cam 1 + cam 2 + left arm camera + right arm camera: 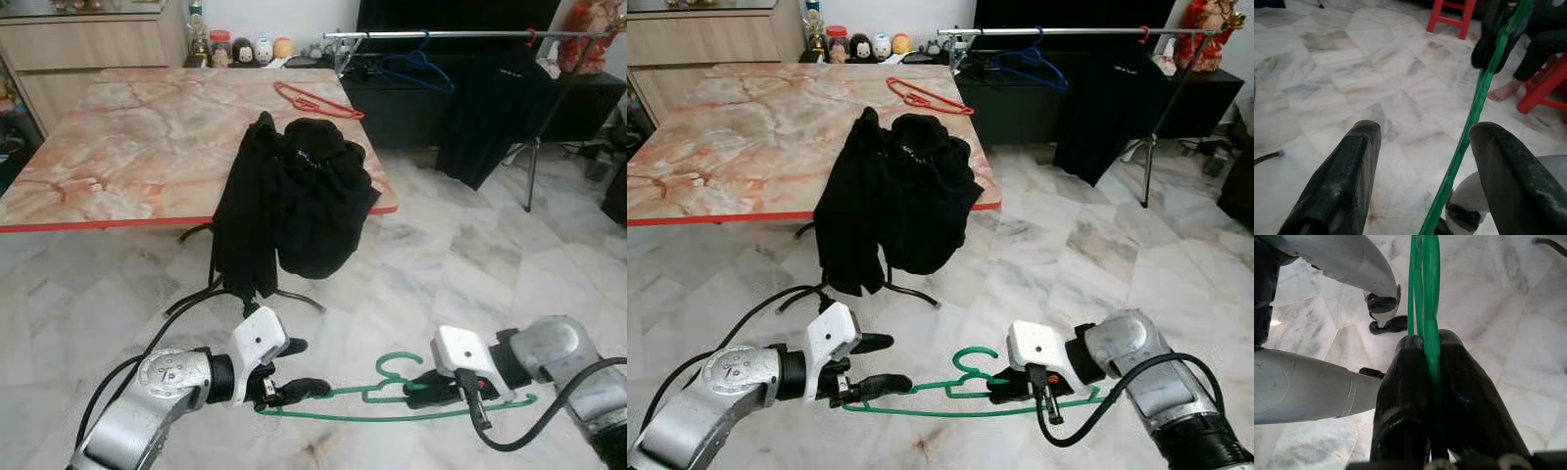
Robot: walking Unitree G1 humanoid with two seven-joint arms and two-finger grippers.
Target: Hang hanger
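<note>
Holding a thin green plastic hanger (392, 401) level, right end effector (431, 390) clamped on it, left end effector (299, 367) spread wide, perhaps touching.

A green hanger (972, 394) is held low over the marble floor (1087, 255) between the left gripper (890, 364) and the right gripper (1004, 389). Black clothes (892, 196) are draped over the table (735, 137) edge. A rail (1068, 32) is seen behind.

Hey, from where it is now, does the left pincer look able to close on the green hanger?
Probably yes. The left pincer is open, and in its wrist view the green hanger runs between its fingers, with nothing blocking. The right pincer already clamps the other end.
</note>
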